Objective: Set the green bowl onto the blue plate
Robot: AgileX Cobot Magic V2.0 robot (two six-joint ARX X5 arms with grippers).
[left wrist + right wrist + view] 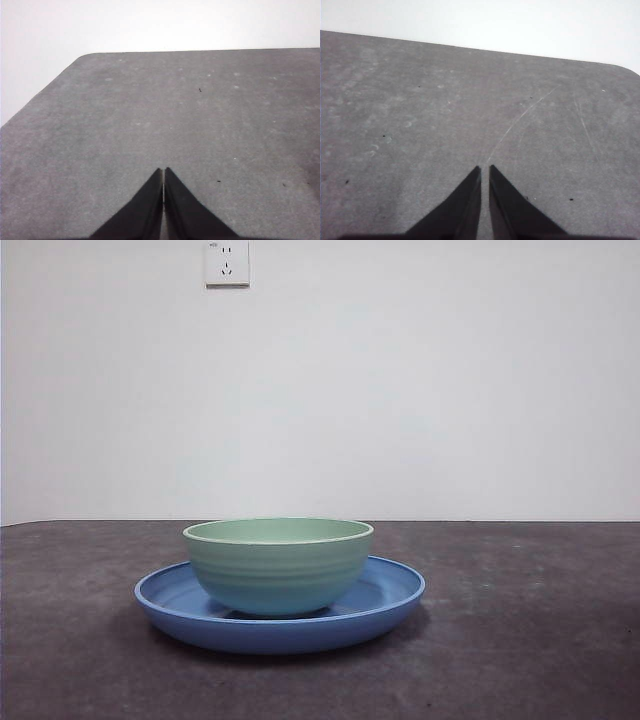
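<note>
green bowl (278, 565): pale mint green, glossy, with faint horizontal ridges around its outside and a lighter rim; it stands upright inside the blue plate, resting on the plate's floor, roughly at its middle. Nothing shows above its rim from this low view.
blue plate (395, 592): wide, shallow, medium blue, with a raised rim and faint rings; it lies flat on the desk, much wider than the bowl, its rim showing on both sides of the bowl.
desk (520, 640): dark grey, matte, lightly speckled and scratched; the plate sits on it toward the near edge in the front view, with bare surface on either side. A rounded corner of the desk shows in each wrist view.
left end effector (163, 172): the two black jaws are pressed together at their tips, gripping nothing, above bare desk; neither bowl nor plate shows in its wrist view.
right end effector (485, 170): jaws nearly together with only a thin slit between the tips, holding nothing, above bare, scratched desk; well apart from the crockery.
wall (420, 380): plain white behind the desk's far edge.
socket (227, 262): white wall outlet high on the wall, above the bowl.
</note>
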